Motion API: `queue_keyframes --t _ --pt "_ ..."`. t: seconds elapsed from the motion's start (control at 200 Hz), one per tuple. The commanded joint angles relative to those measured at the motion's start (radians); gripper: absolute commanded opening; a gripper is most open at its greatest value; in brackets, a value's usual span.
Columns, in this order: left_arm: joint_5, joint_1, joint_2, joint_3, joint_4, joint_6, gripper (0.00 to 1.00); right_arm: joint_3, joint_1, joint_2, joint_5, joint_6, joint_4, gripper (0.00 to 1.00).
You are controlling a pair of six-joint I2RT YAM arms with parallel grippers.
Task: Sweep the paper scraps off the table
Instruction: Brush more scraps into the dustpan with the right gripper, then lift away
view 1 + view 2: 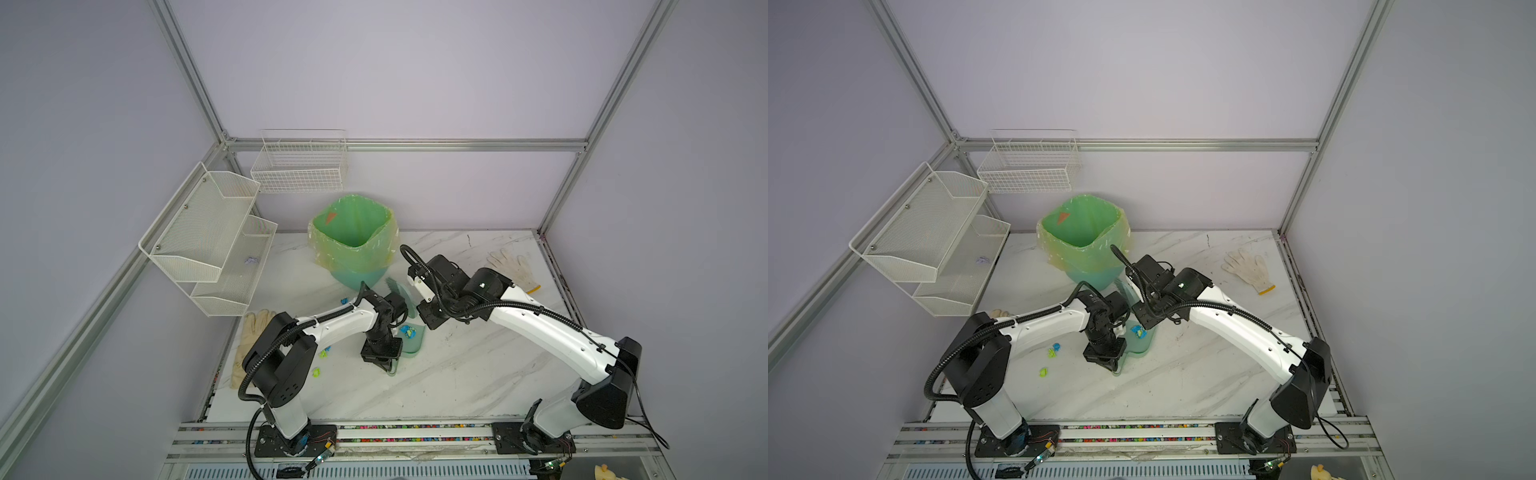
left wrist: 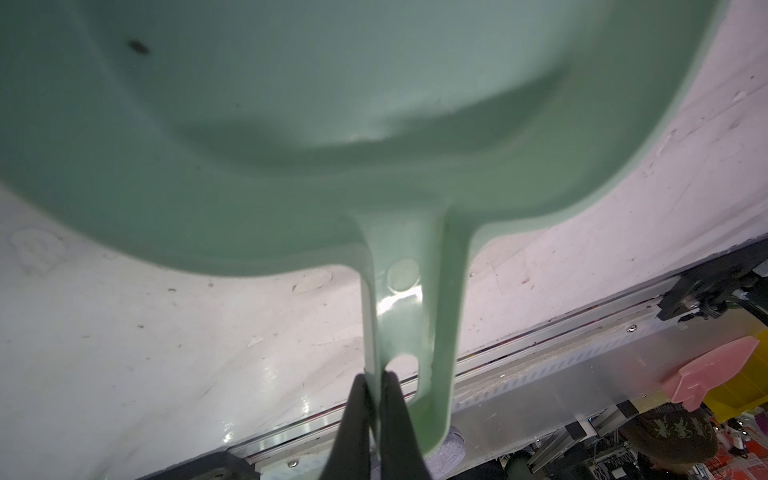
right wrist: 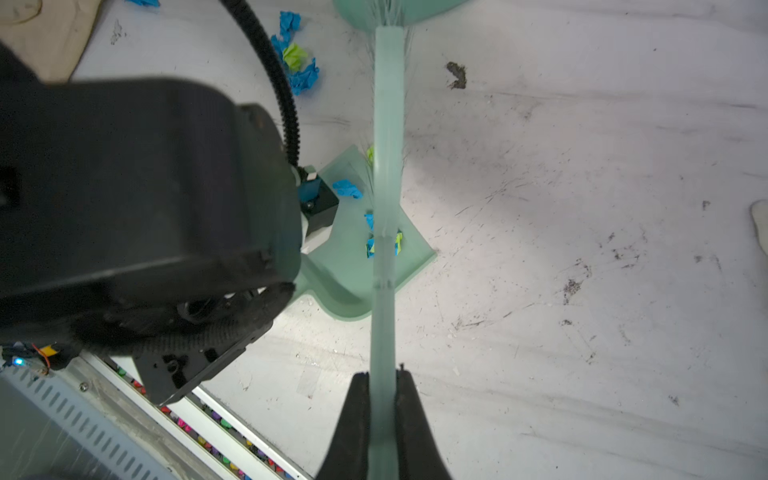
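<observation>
Dustpan (image 2: 291, 124) — smooth glossy plastic; table (image 3: 582, 208) — scuffed, shiny; paper scraps (image 3: 305, 79) wrinkly.

The paper scraps (image 3: 305, 79) are showing bright blue and neon yellow-green, some lying against the mint green dustpan (image 3: 345, 257). The table (image 1: 457, 374) is showing white with grey marble veining and dark scuffs. The brush (image 3: 388, 104) is showing a pale, translucent green. Near the far edge, the bin liner (image 1: 353, 249) is glowing green and yellowish. Near the far right corner, the knit glove (image 1: 513, 266) is showing white with a yellow cuff. At the left edge a second glove (image 1: 249, 336) is showing beige.
</observation>
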Motion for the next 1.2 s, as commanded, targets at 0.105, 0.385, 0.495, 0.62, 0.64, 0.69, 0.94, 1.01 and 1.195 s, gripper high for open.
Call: queue_keyframes --t 0.105,0.385,0.495,0.62,0.64,0.69,0.94,1.01,1.195 --pt "0.023 0.03 -0.06 -0.064 -0.001 0.01 0.0 0.015 -0.048 0.076 -0.002 -0.036 0.136 0.0" --pt "0.031 0.075 -0.087 -0.094 -0.01 0.012 0.0 0.042 -0.092 0.182 -0.013 -0.1 0.203 0.0" --pt "0.034 0.094 -0.081 -0.09 -0.01 0.021 0.0 0.034 -0.096 0.216 -0.027 -0.112 0.221 0.0" --pt "0.029 0.109 -0.07 -0.082 -0.012 0.031 0.0 0.018 -0.097 0.23 -0.07 -0.118 0.217 0.0" --pt "0.028 0.11 -0.067 -0.081 -0.012 0.032 0.0 0.011 -0.097 0.229 -0.081 -0.12 0.219 0.0" --pt "0.03 0.117 -0.063 -0.08 -0.012 0.036 0.0 -0.007 -0.097 0.22 -0.106 -0.124 0.223 0.0" --pt "0.036 0.131 -0.029 -0.061 -0.015 0.055 0.0 -0.092 -0.096 0.139 -0.23 -0.107 0.207 0.0" --pt "0.034 0.131 -0.023 -0.056 -0.015 0.059 0.0 -0.116 -0.092 0.091 -0.264 -0.09 0.209 0.0" --pt "0.021 0.132 -0.013 -0.041 -0.019 0.069 0.0 -0.213 -0.079 -0.052 -0.386 -0.047 0.254 0.0"
